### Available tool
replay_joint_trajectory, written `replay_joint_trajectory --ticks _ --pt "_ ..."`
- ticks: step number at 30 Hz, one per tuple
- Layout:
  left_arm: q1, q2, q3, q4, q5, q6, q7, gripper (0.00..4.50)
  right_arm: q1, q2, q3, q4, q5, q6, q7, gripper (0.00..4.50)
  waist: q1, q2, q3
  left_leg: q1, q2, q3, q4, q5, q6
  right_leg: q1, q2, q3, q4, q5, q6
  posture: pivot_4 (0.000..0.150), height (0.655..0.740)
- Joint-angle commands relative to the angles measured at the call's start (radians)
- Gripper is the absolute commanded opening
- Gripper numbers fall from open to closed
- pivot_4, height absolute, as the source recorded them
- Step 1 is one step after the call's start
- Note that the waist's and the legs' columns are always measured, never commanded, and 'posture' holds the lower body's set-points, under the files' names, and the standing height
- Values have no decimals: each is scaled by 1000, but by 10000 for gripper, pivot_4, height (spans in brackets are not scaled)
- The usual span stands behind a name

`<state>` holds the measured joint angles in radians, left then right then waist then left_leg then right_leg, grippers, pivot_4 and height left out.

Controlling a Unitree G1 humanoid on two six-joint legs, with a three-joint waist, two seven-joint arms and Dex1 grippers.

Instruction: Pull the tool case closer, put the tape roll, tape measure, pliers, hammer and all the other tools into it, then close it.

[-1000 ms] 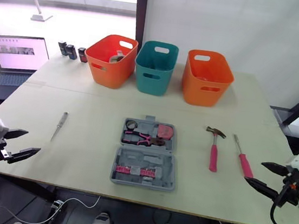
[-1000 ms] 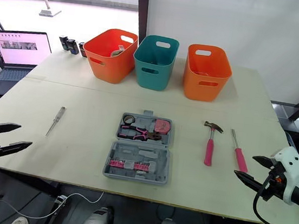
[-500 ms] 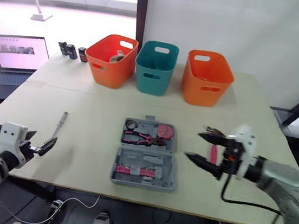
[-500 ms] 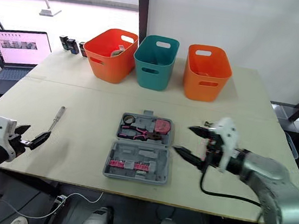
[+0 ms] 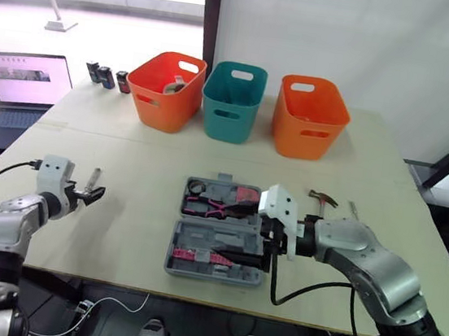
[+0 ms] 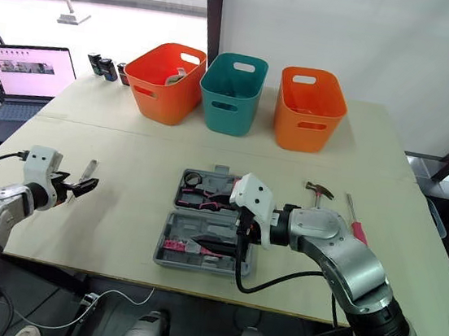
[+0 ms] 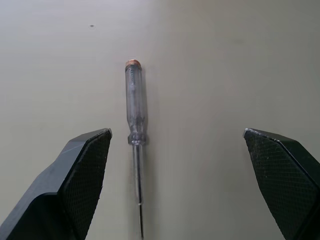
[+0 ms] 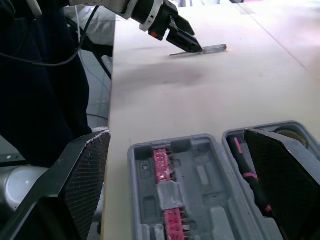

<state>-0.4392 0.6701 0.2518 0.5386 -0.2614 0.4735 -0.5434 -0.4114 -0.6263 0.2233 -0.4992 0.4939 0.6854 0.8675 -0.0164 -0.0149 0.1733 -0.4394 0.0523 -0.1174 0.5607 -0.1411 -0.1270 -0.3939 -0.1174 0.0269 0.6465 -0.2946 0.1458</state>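
The grey tool case (image 5: 199, 243) lies open at the table's middle. Its far half holds the tape roll (image 5: 197, 187), pink-handled pliers (image 5: 210, 207) and pink tape measure (image 5: 248, 195). My right gripper (image 5: 236, 237) hovers open over the case, one finger above the near half. The hammer (image 6: 318, 190) and a pink-handled screwdriver (image 6: 354, 222) lie to the right, partly behind my right arm. On the left, a clear screwdriver (image 7: 136, 112) lies on the table. My left gripper (image 7: 176, 132) is open just short of its handle, over the shaft, not touching it.
Three bins stand along the back: orange (image 5: 166, 89), teal (image 5: 233, 99) and orange (image 5: 311, 115). A laptop (image 5: 22, 82) sits at the far left, beside small black items (image 5: 105, 75). The table's front edge (image 5: 112, 281) runs close below the case.
My right arm has swung in from the table's right edge to above the case. My left gripper has moved forward from the near left edge up to the clear screwdriver.
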Motion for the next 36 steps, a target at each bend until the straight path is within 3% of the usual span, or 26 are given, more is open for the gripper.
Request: replay_joint_trajectory --ticks 1,7,14,18,23,30,36 --pt "-78 6 -21 154 40 -86 -26 44453 -19 11 -31 -14 7 -10 -13 45000 0 0 0 0 0 0 0 0 0 0 0 0 0 0 0 1500 7400" --pt "-161 -19 -47 362 77 -176 -39 44453 -14 4 -48 -24 10 6 -35 45000 1 0 0 0 0 0 0 0 0 0 0 0 1 0 1 1500 7400" --pt "-201 -31 -54 471 98 -243 -50 44453 -8 5 -67 -29 15 24 -51 45000 3 0 0 1 0 0 0 0 0 1 0 0 1 0 1 1500 7400" --pt "-212 -32 -51 503 103 -262 -50 27651 0 3 -68 -36 15 31 -56 45000 4 0 0 1 0 0 0 0 0 1 0 0 1 0 1 1500 7400" --pt "-221 -36 -51 522 112 -281 -55 1339 5 1 -71 -40 17 39 -61 45000 6 0 0 1 0 0 0 0 0 1 0 0 1 0 1 1500 7400" --pt "-213 -58 -49 489 98 -323 -108 514 22 -14 -63 -47 5 45 -63 45000 7 0 0 1 0 0 0 0 0 1 0 0 1 0 1 1500 7400" --pt "-160 -78 -41 343 79 -295 -135 514 29 -19 -57 -51 0 47 -73 45000 3 0 0 1 0 0 0 0 0 1 0 0 1 0 1 1500 7400"
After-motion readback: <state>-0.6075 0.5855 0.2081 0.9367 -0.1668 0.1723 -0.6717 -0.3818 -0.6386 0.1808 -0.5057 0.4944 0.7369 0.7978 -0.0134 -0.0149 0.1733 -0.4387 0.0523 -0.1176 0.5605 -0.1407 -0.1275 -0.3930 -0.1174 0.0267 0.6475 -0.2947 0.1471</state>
